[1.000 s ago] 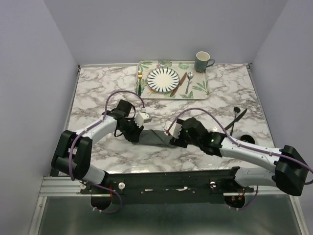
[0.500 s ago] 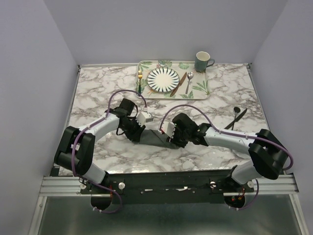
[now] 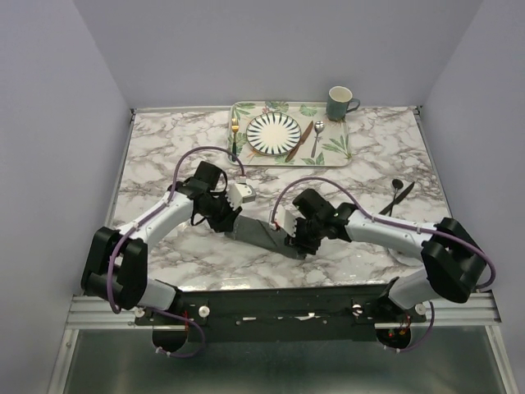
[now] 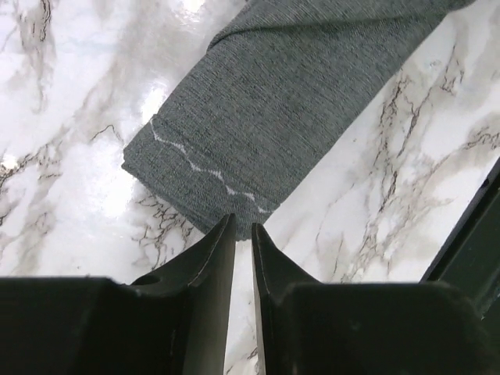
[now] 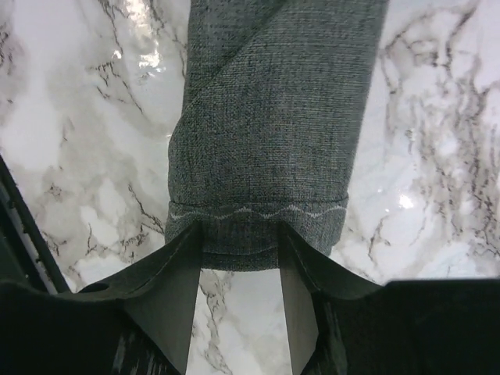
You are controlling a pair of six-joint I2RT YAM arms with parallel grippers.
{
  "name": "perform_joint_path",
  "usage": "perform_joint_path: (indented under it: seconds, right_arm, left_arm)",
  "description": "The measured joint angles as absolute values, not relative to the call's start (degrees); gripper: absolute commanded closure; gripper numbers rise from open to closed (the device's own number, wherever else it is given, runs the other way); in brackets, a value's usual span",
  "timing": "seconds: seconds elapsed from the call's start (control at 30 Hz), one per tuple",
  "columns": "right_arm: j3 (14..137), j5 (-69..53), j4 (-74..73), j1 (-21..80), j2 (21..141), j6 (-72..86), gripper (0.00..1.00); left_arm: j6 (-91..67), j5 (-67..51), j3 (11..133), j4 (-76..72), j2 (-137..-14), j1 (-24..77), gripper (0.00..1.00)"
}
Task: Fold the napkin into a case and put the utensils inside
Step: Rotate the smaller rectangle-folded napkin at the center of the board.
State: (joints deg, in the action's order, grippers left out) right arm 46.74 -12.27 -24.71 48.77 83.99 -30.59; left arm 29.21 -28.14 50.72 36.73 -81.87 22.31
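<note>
My right fingers were parted over one end of the folded napkin, slewing it on the desk, my left fingers nearly shut at its other end, hold unclear, while some utensils waited on the far tray.

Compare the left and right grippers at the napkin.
The left gripper has its jaws almost together; the right gripper has them wider apart. The left meets the napkin only at an edge near a corner, and a pinch cannot be confirmed; the right has its parted fingers over the middle of the folded end. Both sit low over the marble table, one at each end of the napkin.
</note>
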Motion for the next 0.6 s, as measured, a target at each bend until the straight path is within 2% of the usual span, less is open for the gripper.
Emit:
perform_joint_path:
  seconds: [0.27, 0.43, 0.6]
  right_arm:
    - [61.6, -20.4, -33.2, 36.1, 85.6, -27.0, 0.45]
    - [65.5, -22.2, -35.4, 35.5, 92.6, -26.9, 0.45]
    - [65.4, -23.6, -39.0, 35.5, 99.2, -26.8, 0.46]
  left_arm:
    - [33.7, -28.1, 47.1, 39.0, -76.8, 25.6, 0.79]
    - [33.6, -27.4, 44.9, 38.8, -78.2, 30.1, 0.8]
    - [30.4, -24.8, 46.4, 36.0, -86.3, 30.5, 0.82]
